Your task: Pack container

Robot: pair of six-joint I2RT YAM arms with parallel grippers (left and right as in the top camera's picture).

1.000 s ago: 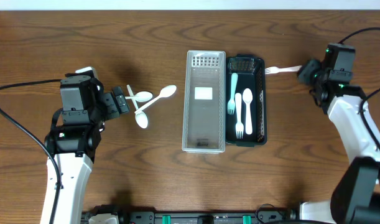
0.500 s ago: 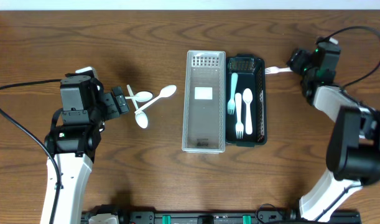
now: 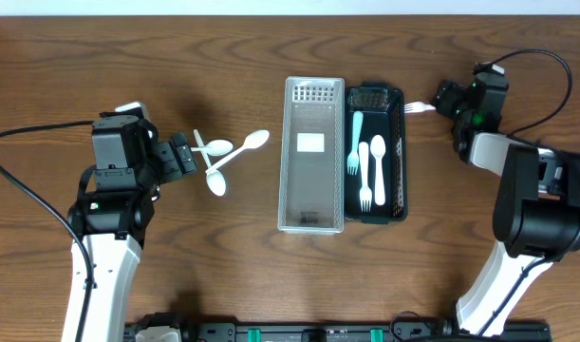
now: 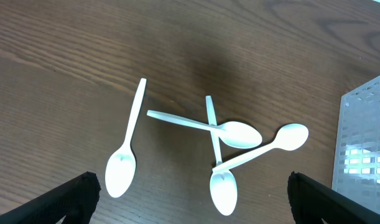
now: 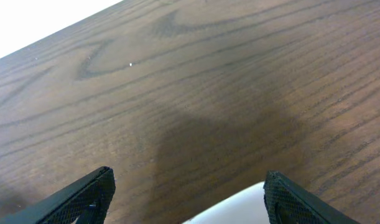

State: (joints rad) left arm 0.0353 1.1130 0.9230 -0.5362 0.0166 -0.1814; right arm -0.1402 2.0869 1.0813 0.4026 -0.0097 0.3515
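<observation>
A black container (image 3: 402, 190) sits at the table's centre and holds a teal fork (image 3: 355, 142), a white spoon (image 3: 378, 161) and a white fork (image 3: 364, 180). A clear slotted tray (image 3: 313, 195) lies against its left side. A loose white fork (image 3: 418, 107) lies just right of the container. My right gripper (image 3: 443, 98) is open over its handle, which shows white (image 5: 239, 208) between the fingers (image 5: 188, 186). Several white spoons (image 3: 218, 157) lie left of the tray. My left gripper (image 3: 187, 157) is open and empty just left of them (image 4: 193, 193).
The spoons overlap in the left wrist view: one apart at the left (image 4: 121, 171), the rest crossed (image 4: 236, 134). The clear tray's edge (image 4: 364, 143) shows at the right. A black cable (image 3: 33, 204) runs along the left, another (image 3: 555, 66) loops behind the right arm.
My right gripper has moved left and swung round over the loose fork's handle, hiding more of it. The left arm and the spoons have not moved.
</observation>
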